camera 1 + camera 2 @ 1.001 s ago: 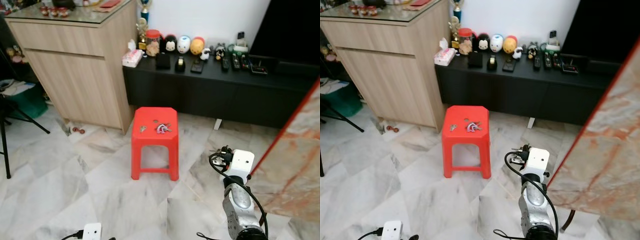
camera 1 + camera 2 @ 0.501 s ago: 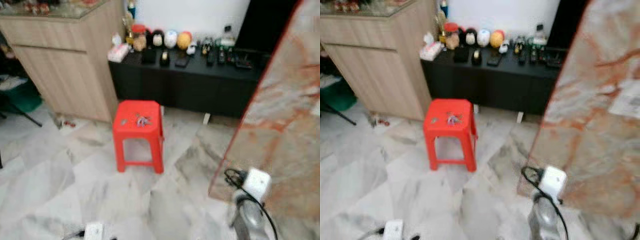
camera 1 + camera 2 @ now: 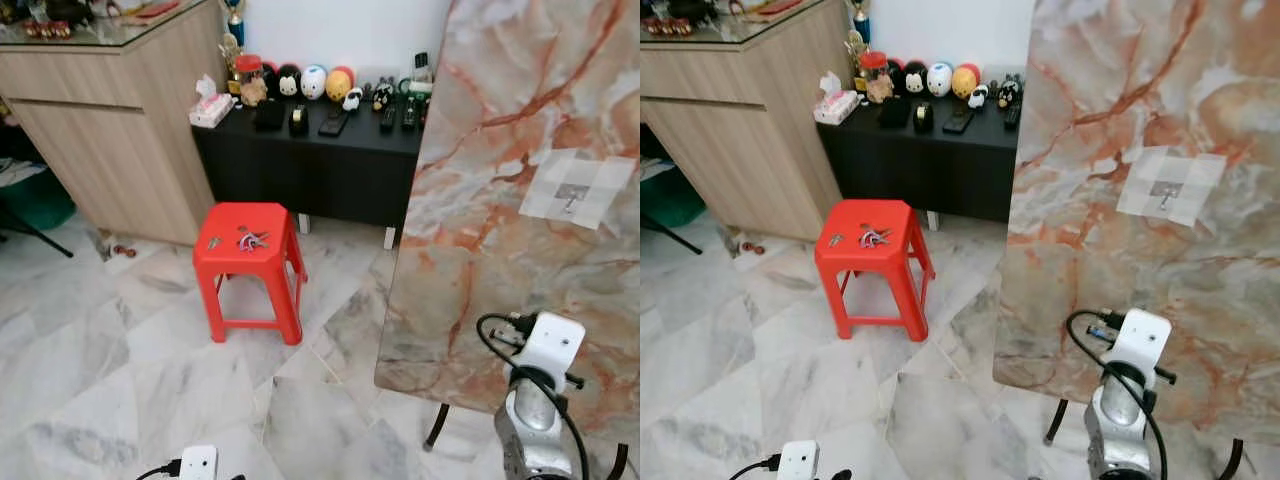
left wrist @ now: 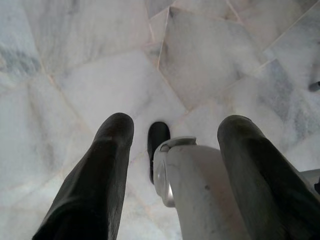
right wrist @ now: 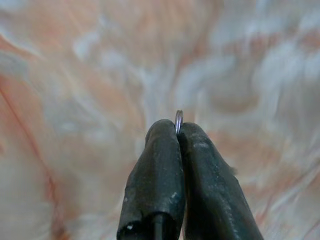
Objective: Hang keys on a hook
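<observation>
A marbled board [image 3: 500, 230] stands upright at the right, close in front of me. On it is a white patch with a small metal hook [image 3: 571, 199]. My right gripper [image 5: 177, 127] is shut on a thin metal key ring [image 5: 179, 116], whose rim pokes out between the fingertips, facing the board. Its white wrist housing [image 3: 553, 345] shows low before the board. A bunch of keys [image 3: 250, 240] lies on a red plastic stool [image 3: 245, 262] further left. My left gripper [image 4: 175, 125] hangs open over the marble floor.
A black low console [image 3: 310, 165] with toys and remotes runs along the back wall. Left of it stands a wooden cabinet [image 3: 120, 130]. The board's dark stand legs [image 3: 437, 425] rest on the floor at my right. Small red bits [image 3: 123, 251] lie by the cabinet.
The camera has swung to the right: the stool and console sit further left in the picture and the marbled board now covers the right side. The right arm stays low at the right.
</observation>
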